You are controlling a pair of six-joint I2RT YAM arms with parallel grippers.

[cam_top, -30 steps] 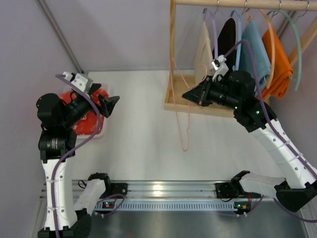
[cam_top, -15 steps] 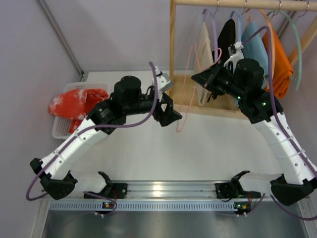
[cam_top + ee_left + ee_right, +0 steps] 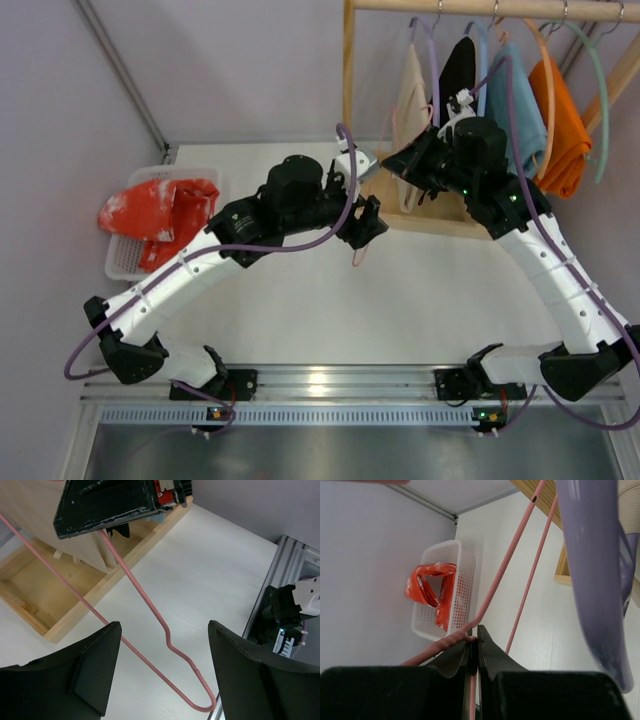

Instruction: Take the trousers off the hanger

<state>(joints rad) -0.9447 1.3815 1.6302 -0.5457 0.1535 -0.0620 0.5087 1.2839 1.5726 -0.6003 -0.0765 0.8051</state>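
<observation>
One white basket point(image 3: 118, 270) at the left edge of the worktop point(image 3: 300, 310) holds your red trousers point(image 3: 160, 210), already off the pink hanger point(image 3: 135, 582). Your right claw point(image 3: 474, 645) is clamped on that hanger's wire. Your left claw point(image 3: 164, 626) stands apart, the wire passing between its fingers. Four garments point(image 3: 560, 125) hang on the wooden rack point(image 3: 348, 100).

Overhead view. The trousers point(image 3: 160, 208) lie bunched in a white basket point(image 3: 122, 266) at the left edge of the table point(image 3: 300, 320), well apart from the hanger point(image 3: 355, 256). The hanger's pink wire end shows just below the left gripper point(image 3: 368, 222). The right gripper point(image 3: 398, 163) sits beside the wooden rack point(image 3: 348, 90), which holds hanging garments.
</observation>
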